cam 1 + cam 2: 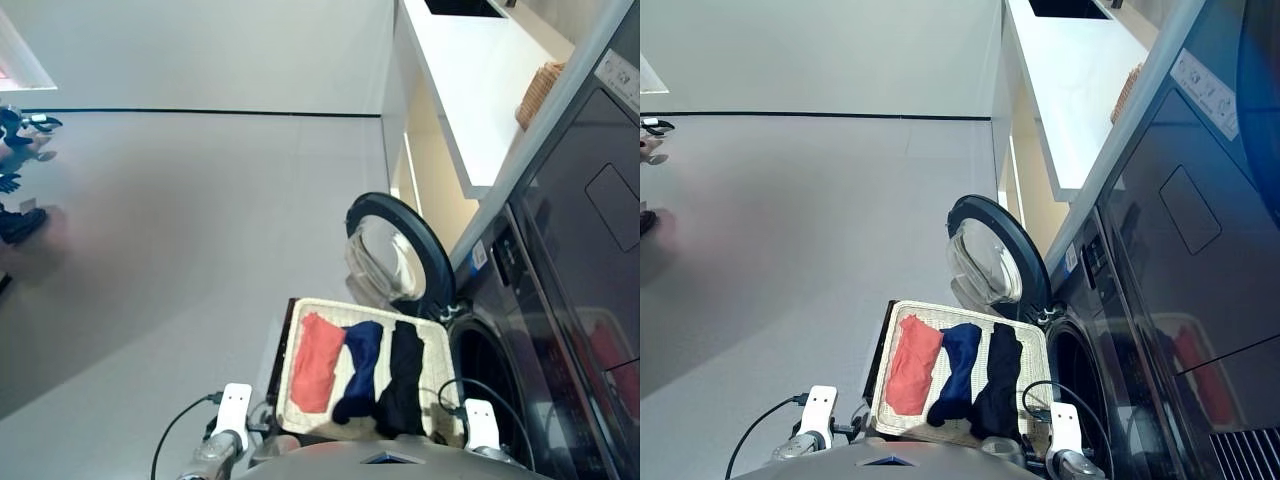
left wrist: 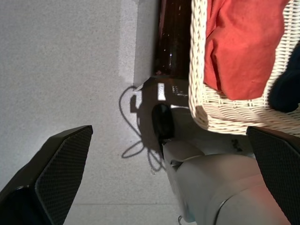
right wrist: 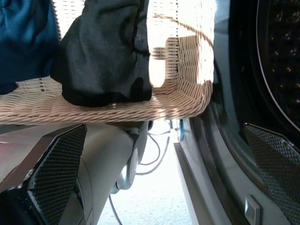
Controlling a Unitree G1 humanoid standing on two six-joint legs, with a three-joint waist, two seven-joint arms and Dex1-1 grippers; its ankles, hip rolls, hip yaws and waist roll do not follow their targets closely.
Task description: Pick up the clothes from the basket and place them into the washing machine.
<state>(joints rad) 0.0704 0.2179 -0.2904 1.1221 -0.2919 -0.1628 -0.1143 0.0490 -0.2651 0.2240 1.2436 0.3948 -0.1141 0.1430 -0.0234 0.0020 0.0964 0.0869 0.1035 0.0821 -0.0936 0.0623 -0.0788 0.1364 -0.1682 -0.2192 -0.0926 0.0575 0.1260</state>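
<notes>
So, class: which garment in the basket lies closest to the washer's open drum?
The black one: it lies at the basket's washer end, beyond the navy and red.

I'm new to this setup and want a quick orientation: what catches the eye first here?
Three folded clothes, red, blue and black, lie side by side in a pale wicker basket in front of the robot. Just beyond the basket, the washing machine's round door stands wide open.
</notes>
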